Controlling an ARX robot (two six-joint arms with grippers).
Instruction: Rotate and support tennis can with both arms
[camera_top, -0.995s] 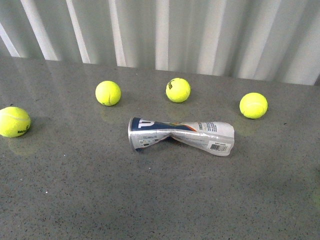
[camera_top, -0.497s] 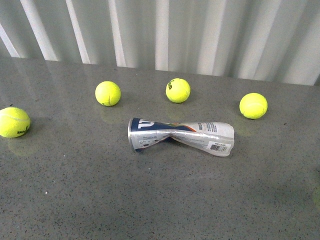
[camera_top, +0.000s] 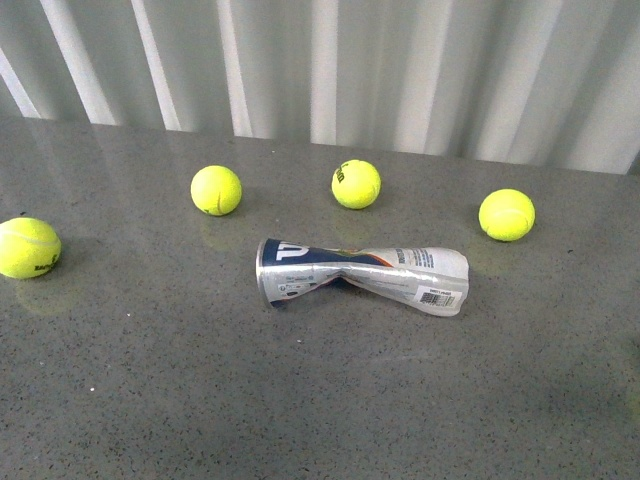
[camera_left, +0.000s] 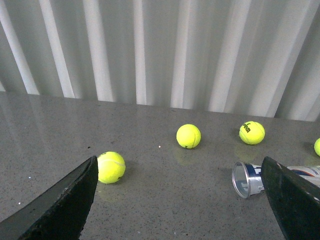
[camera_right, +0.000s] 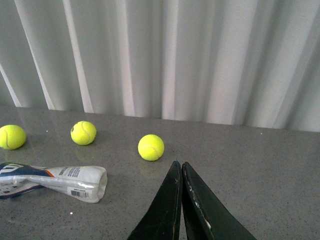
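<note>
The tennis can (camera_top: 360, 275) lies on its side on the grey table, dented in the middle, with its metal-rimmed open end to the left and its barcode end to the right. Neither arm shows in the front view. In the left wrist view my left gripper (camera_left: 179, 159) is open and empty, and the can's open rim (camera_left: 247, 179) lies just inside its right finger (camera_left: 292, 200). In the right wrist view my right gripper (camera_right: 180, 163) is shut and empty, and the can (camera_right: 55, 181) lies well off to one side of it.
Several yellow tennis balls lie around the can: one at the far left (camera_top: 29, 247) and three behind it (camera_top: 216, 189), (camera_top: 356, 183), (camera_top: 506, 213). A white corrugated wall (camera_top: 330, 60) closes the table's far edge.
The whole front view has shifted down very slightly. The can and the balls keep their places.
</note>
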